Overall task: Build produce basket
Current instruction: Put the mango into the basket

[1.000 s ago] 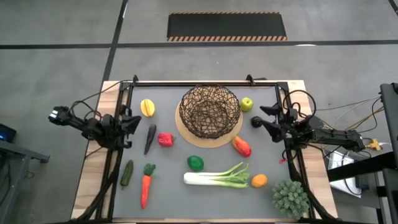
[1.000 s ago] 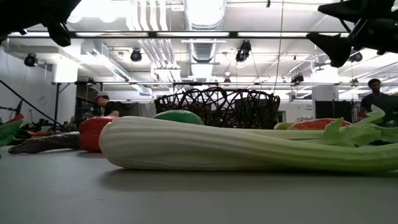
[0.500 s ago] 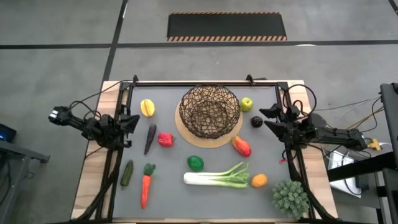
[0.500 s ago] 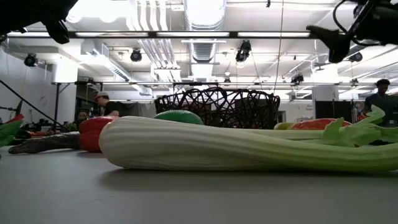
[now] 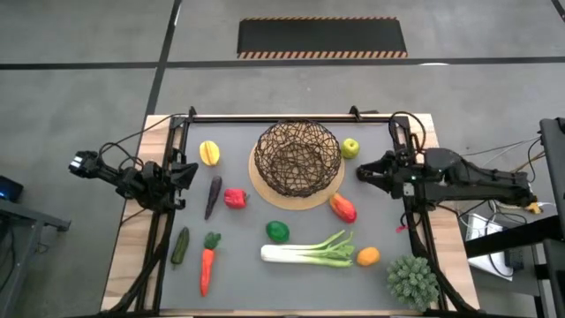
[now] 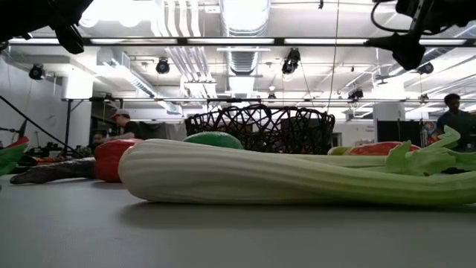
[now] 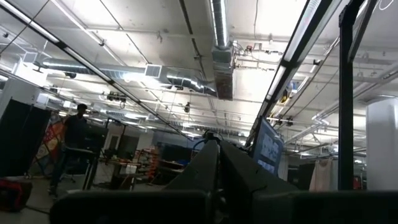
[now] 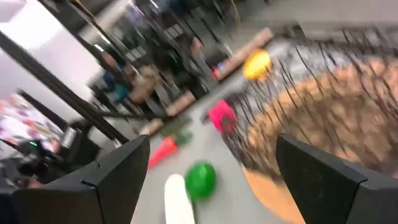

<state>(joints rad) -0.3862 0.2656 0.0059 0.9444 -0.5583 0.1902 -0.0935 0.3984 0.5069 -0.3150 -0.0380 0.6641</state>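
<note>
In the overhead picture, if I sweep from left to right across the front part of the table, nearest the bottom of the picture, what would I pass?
Cucumber → carrot → green pepper → leek → orange → spiky green plant.

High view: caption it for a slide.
Empty basket ringed by toy produce; right pincer open near it.

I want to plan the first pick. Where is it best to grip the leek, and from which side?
Probably grip the leek at its smooth white stalk, coming from above with the jaws across it. It lies flat and long on the table; the leafy green end looks uneven.
</note>
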